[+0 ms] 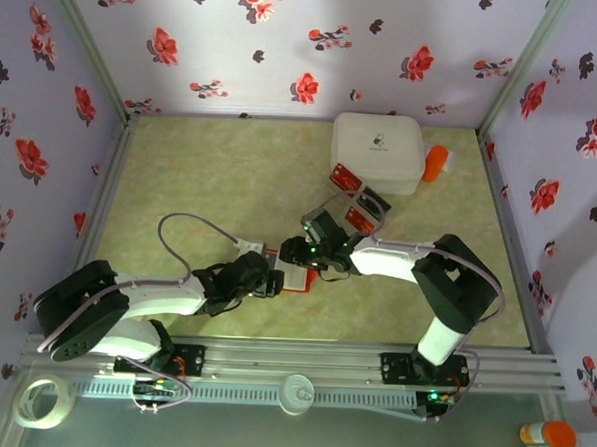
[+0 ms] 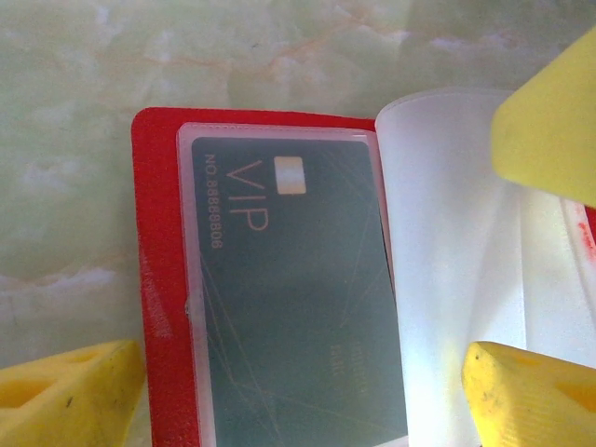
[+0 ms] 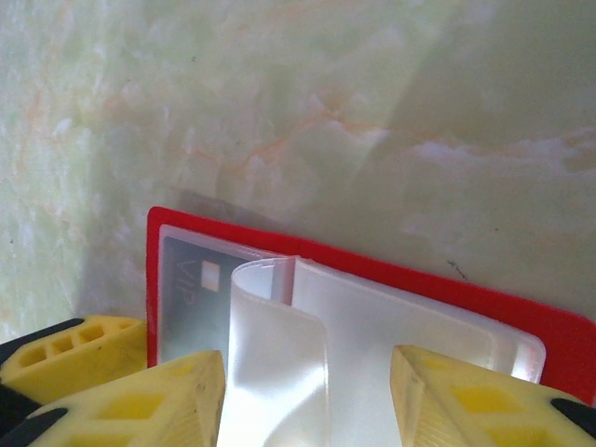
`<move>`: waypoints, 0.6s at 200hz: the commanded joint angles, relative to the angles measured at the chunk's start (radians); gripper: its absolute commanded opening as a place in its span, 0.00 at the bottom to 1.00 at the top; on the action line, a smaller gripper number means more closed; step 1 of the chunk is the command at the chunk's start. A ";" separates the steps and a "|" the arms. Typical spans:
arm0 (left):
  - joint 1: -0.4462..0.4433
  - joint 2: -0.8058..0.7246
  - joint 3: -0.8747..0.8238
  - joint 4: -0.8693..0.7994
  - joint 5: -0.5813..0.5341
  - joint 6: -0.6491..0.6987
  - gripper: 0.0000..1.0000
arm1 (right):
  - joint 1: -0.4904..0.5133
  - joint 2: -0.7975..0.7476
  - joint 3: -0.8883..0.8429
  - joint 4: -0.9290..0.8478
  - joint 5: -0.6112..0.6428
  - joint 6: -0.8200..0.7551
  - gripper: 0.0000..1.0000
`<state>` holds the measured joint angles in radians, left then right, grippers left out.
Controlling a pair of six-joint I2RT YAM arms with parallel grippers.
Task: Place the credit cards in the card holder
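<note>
From above, the card holder (image 1: 296,277) lies open at centre frame, with the left gripper (image 1: 268,280) at its left edge and the right gripper (image 1: 299,254) just above it. The spare credit cards (image 1: 360,199) sit up and to the right by the white box (image 1: 377,153), nearer the right arm, I'd judge

Left wrist view: wide-spread yellow fingers (image 2: 74,391) straddle the card holder, clutching nothing. A grey VIP card (image 2: 298,307) is pocketed, its long axis running down frame

Right wrist view: the jaws are parted around a curled clear leaf (image 3: 279,354), not pinching it
</note>
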<state>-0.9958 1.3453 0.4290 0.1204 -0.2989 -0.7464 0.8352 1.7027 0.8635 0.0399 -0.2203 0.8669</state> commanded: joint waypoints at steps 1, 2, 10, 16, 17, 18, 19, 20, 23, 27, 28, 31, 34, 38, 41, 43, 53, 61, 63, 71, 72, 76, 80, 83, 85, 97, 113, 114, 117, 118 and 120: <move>-0.009 0.000 -0.016 0.004 0.002 0.009 0.89 | -0.008 0.030 -0.008 0.030 -0.024 0.018 0.51; -0.009 0.000 -0.016 0.004 0.003 0.010 0.89 | -0.008 0.031 -0.007 0.031 -0.025 0.018 0.51; -0.009 -0.002 -0.016 0.003 0.000 0.010 0.89 | -0.007 0.035 -0.001 0.036 -0.037 0.015 0.51; -0.009 -0.002 -0.016 0.002 0.001 0.009 0.89 | -0.007 0.038 0.001 0.042 -0.047 0.014 0.51; -0.009 -0.002 -0.016 0.002 0.001 0.010 0.89 | -0.006 0.038 0.002 0.042 -0.048 0.013 0.51; -0.009 -0.003 -0.016 0.002 0.001 0.010 0.89 | -0.006 0.039 0.003 0.043 -0.050 0.012 0.51; -0.008 -0.003 -0.016 0.002 0.001 0.010 0.89 | -0.006 0.039 0.004 0.045 -0.052 0.012 0.51; -0.009 -0.004 -0.016 0.002 0.001 0.009 0.89 | -0.007 0.039 0.004 0.045 -0.054 0.012 0.51; -0.008 -0.004 -0.016 0.002 0.001 0.009 0.89 | -0.006 0.040 0.006 0.047 -0.056 0.012 0.51; -0.009 -0.006 -0.016 0.001 0.000 0.009 0.89 | -0.007 0.040 0.007 0.051 -0.064 0.009 0.51; -0.009 -0.006 -0.016 0.001 0.000 0.009 0.90 | -0.007 0.040 0.007 0.051 -0.064 0.009 0.51; -0.009 -0.007 -0.016 0.001 0.000 0.009 0.90 | -0.006 0.040 0.009 0.053 -0.067 0.009 0.51; -0.009 -0.009 -0.016 -0.001 0.000 0.010 0.90 | -0.006 0.039 0.010 0.054 -0.070 0.008 0.51; -0.009 -0.011 -0.015 -0.002 0.000 0.009 0.90 | -0.005 0.038 0.011 0.055 -0.075 0.008 0.51; -0.009 -0.013 -0.015 -0.004 0.000 0.009 0.91 | -0.005 0.036 0.012 0.056 -0.078 0.008 0.51; -0.009 -0.015 -0.015 -0.004 -0.001 0.009 0.91 | -0.003 0.035 0.012 0.058 -0.080 0.009 0.51; -0.009 -0.027 -0.012 -0.013 -0.003 0.009 0.92 | 0.000 0.029 0.015 0.060 -0.086 0.010 0.51; -0.009 -0.042 -0.010 -0.021 -0.006 0.009 0.93 | 0.006 0.022 0.017 0.061 -0.089 0.014 0.51; -0.009 -0.046 -0.009 -0.024 -0.009 0.009 0.94 | 0.005 0.022 0.018 0.061 -0.091 0.016 0.51; -0.009 -0.065 -0.007 -0.035 -0.016 0.007 0.95 | 0.011 0.014 0.019 0.066 -0.093 0.024 0.51; -0.008 -0.066 -0.007 -0.037 -0.017 0.007 0.95 | 0.011 0.012 0.019 0.067 -0.094 0.025 0.51; -0.008 -0.078 -0.006 -0.044 -0.021 0.009 0.96 | 0.016 0.010 0.020 0.070 -0.094 0.029 0.51; -0.007 -0.089 -0.004 -0.051 -0.024 0.008 0.97 | 0.019 0.006 0.021 0.072 -0.094 0.032 0.52; -0.007 -0.100 -0.003 -0.056 -0.027 0.009 0.97 | 0.023 0.003 0.022 0.072 -0.092 0.034 0.51; -0.007 -0.105 -0.002 -0.061 -0.029 0.009 0.98 | 0.024 0.002 0.023 0.072 -0.093 0.036 0.52; -0.007 -0.150 0.002 -0.086 -0.044 0.010 1.00 | 0.035 -0.003 0.028 0.074 -0.090 0.046 0.52; -0.002 -0.213 0.002 -0.123 -0.062 0.012 1.00 | 0.053 -0.005 0.035 0.082 -0.081 0.062 0.57; -0.002 -0.217 0.001 -0.125 -0.063 0.012 1.00 | 0.054 -0.004 0.035 0.082 -0.080 0.063 0.57; -0.001 -0.230 0.002 -0.133 -0.067 0.011 1.00 | 0.056 -0.003 0.037 0.085 -0.080 0.068 0.58; 0.000 -0.235 0.002 -0.136 -0.068 0.011 1.00 | 0.057 -0.002 0.038 0.086 -0.079 0.069 0.58; 0.001 -0.243 0.003 -0.141 -0.070 0.011 1.00 | 0.060 -0.001 0.039 0.088 -0.078 0.072 0.58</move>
<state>-0.9970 1.1896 0.4290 0.0498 -0.3138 -0.7429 0.8692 1.7275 0.8661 0.1043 -0.2928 0.9035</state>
